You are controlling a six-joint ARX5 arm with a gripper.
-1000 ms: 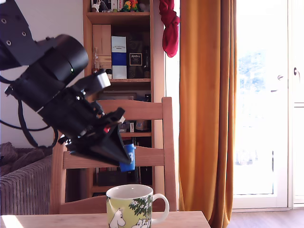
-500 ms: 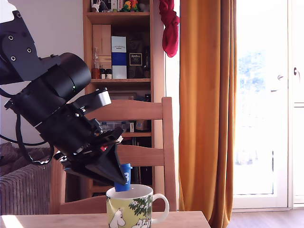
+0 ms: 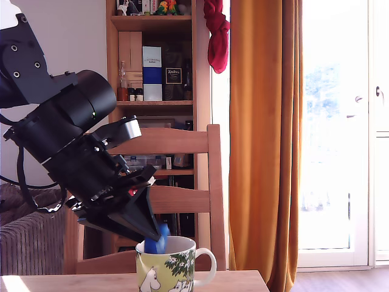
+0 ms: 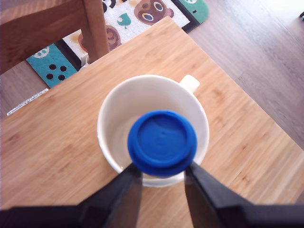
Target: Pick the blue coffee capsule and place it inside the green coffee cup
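Observation:
The blue coffee capsule (image 4: 162,142) sits between my two dark fingers, its flat round face toward the wrist camera. My gripper (image 4: 162,172) is shut on it, directly over the white inside of the green coffee cup (image 4: 110,115). In the exterior view the capsule (image 3: 160,237) hangs tilted at the fingertips of the gripper (image 3: 157,238), its lower end dipping behind the rim of the cup (image 3: 167,267). The cup stands upright on the wooden table (image 3: 237,283), its handle toward the exterior view's right.
A wooden chair (image 3: 182,143) stands just behind the table, close to the arm. Further back are a bookshelf (image 3: 152,61) and an orange curtain (image 3: 264,134). In the wrist view the table edge (image 4: 247,90) runs close beside the cup, with floor and a patterned mat (image 4: 142,14) beyond.
The arm came down from above the cup. The capsule dropped from well over the rim to the cup's mouth and now tilts, partly behind the rim.

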